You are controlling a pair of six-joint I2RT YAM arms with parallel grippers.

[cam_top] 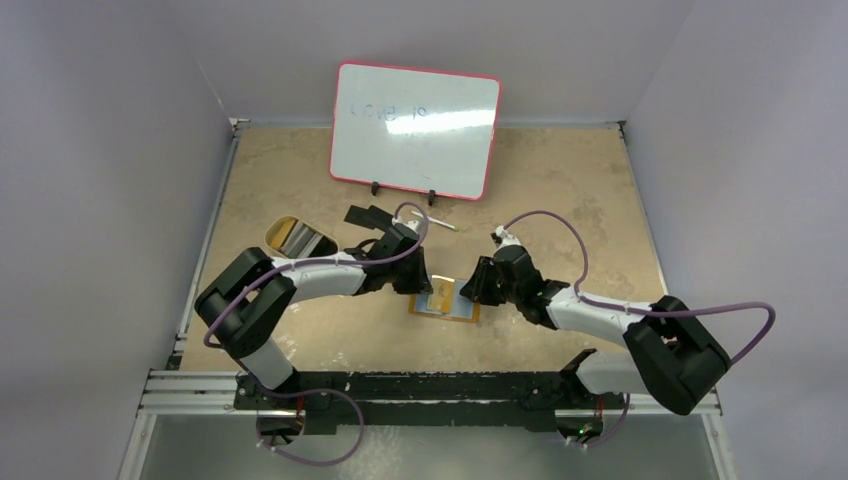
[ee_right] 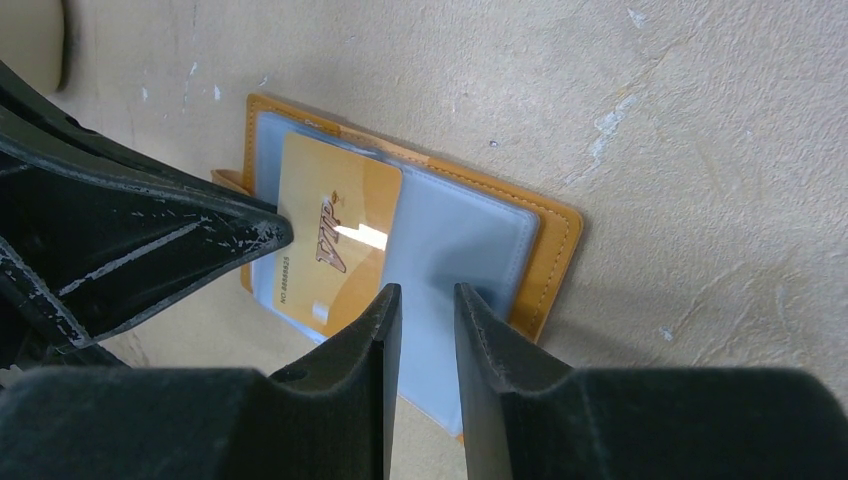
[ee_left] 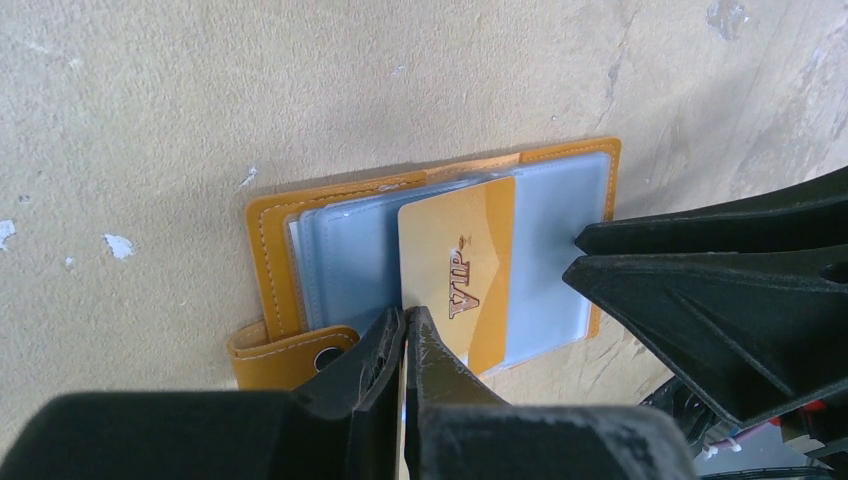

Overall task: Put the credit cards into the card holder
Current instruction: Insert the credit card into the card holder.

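Noting: left jaws are sitting closed against the left edge of the gold credit card (ee_left: 460,270); pinching or nudging, cannot tell, that corner being hidden. The right jaws are standing part open, tips just over the clear sleeve (ee_right: 450,230). Card is lying across the left sleeves; pocketed or not, unclear.

left pincer (ee_left: 404,318) closed, right pincer (ee_right: 428,296) parted, both tilted down

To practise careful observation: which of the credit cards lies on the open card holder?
The gold VIP card, resting on the card holder's clear sleeves; the black cards lie apart, farther back.
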